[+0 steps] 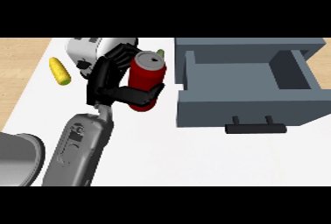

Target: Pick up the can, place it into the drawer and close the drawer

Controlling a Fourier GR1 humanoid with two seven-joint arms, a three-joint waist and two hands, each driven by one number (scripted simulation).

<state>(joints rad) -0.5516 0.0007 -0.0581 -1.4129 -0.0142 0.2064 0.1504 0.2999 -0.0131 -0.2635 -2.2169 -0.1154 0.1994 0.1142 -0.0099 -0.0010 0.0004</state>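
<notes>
One white bench [194,157] fills most of the view, with a strip of pale wood along its edge to the left of the hand and beyond it. One grey drawer [252,109] stands open to the right of the hand, its hollow facing up and nothing visible inside. Its left wall runs close beside the can, with a narrow gap of bare bench between them.

One grey forearm [81,148] comes up from the lower edge. One grey rounded shape [19,159] sits below and to the left of the hand, cut by the view's edge; I cannot tell what it is. One white object with dark parts [87,49] lies just beyond the hand, partly hidden by it.

One black left hand [102,83] is in view. Its fingers [119,54] curl round the far side of the can, and its thumb [142,94] wraps across the near side.

One red can [147,74] with a silver top sits in that grasp, leaning slightly; whether its base touches the bench I cannot tell. It is outside the drawer.

One yellow corn cob [59,71] lies left of the hand, apart from it. One black handle [254,127] projects from the drawer's front, with wide bare bench below it.
</notes>
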